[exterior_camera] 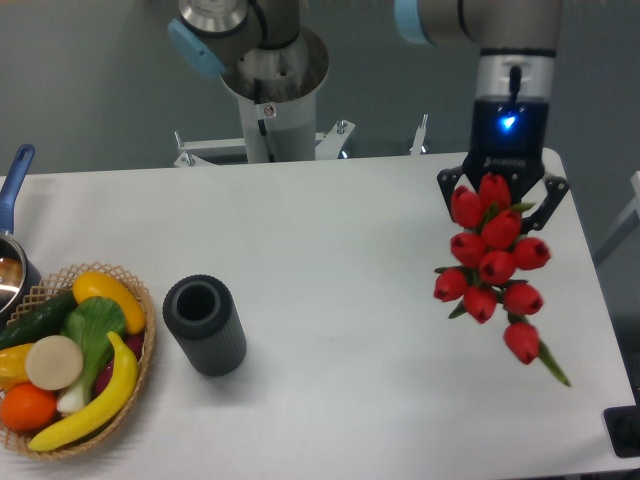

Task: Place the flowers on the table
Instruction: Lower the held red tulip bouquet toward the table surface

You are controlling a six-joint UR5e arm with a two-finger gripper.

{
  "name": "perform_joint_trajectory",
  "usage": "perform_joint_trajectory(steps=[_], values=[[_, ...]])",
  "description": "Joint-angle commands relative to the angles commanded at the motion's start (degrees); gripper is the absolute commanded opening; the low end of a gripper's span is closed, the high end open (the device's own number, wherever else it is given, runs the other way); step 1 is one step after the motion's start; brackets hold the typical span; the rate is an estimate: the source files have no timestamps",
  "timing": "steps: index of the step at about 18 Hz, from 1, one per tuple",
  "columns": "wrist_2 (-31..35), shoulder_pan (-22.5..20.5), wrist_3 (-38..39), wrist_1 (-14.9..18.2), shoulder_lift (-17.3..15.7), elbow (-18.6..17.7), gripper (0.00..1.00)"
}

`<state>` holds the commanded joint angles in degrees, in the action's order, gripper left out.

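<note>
The flowers are a bunch of red tulip buds with green leaves, at the right side of the white table. My gripper is above the far end of the bunch, with its dark fingers on either side of the upper buds. The bunch hangs down and toward the camera from the fingers. The stems are mostly hidden behind the buds. The buds hide the gap between the fingers, so I cannot tell how far they are closed or whether the bunch touches the table.
A dark grey cylinder vase stands left of centre. A wicker basket of fruit and vegetables sits at the front left. A pot with a blue handle is at the left edge. The robot base stands behind the table.
</note>
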<state>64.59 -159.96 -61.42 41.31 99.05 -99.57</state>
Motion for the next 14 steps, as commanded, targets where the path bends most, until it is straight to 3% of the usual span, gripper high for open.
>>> perform_joint_trajectory(steps=[8,14], values=[[14.41,1.84,-10.63,0.35,-0.18,-4.84,0.41],[20.84,5.27,-12.85,0.18,2.80,-6.07,0.41]])
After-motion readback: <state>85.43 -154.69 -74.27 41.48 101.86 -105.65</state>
